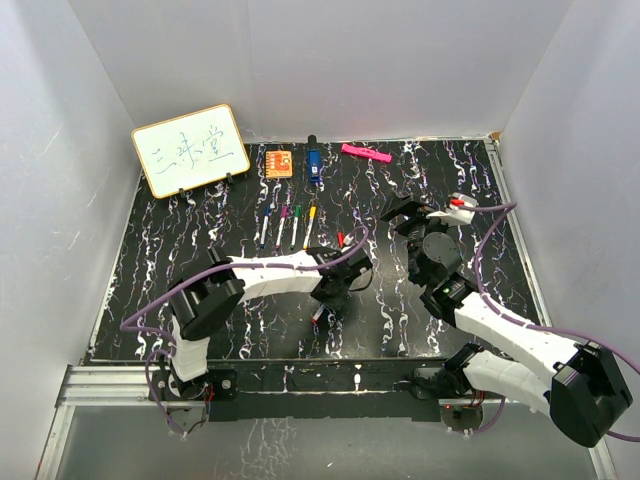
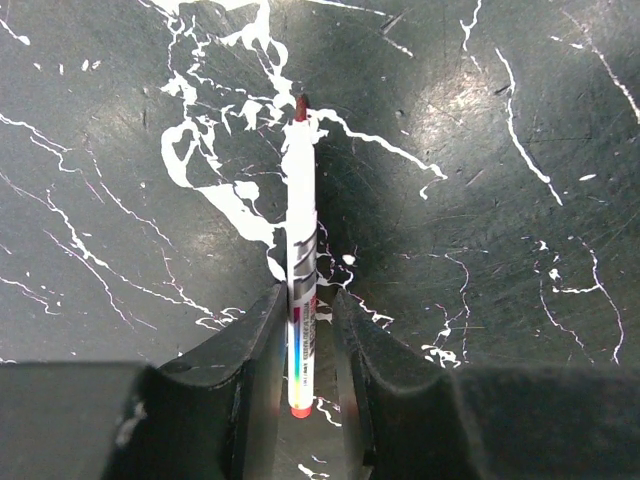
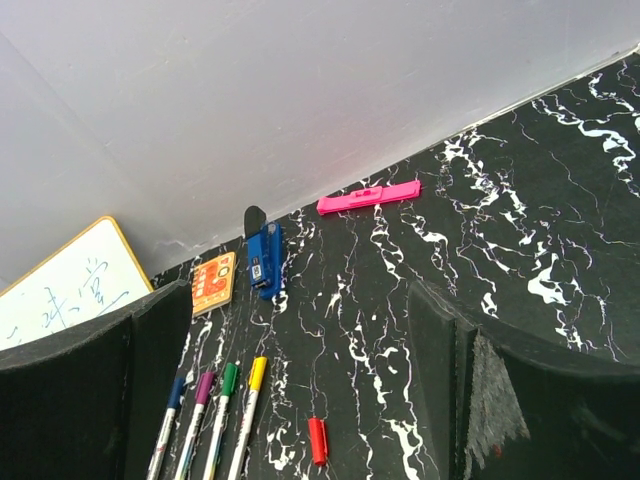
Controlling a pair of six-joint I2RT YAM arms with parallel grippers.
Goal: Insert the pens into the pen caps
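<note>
My left gripper [image 1: 330,292] is closing on a white-barrelled pen with a bare red tip [image 2: 302,230]. The pen runs straight out between the jaws, low over the black marbled table [image 1: 200,240]. A loose red cap [image 1: 340,238] lies just beyond it and also shows in the right wrist view [image 3: 317,440]. A row of capped pens [image 1: 287,226] lies further back, with blue [image 3: 175,395], purple [image 3: 203,390], green [image 3: 229,382] and yellow [image 3: 256,375] caps on. My right gripper [image 1: 408,225] is open and empty, right of the red cap and above the table [image 3: 295,310].
A small whiteboard [image 1: 190,150] stands at the back left. An orange square block [image 1: 279,162], a blue-and-black object [image 1: 313,160] and a flat pink bar [image 1: 366,153] lie along the back edge. White walls enclose the table on three sides.
</note>
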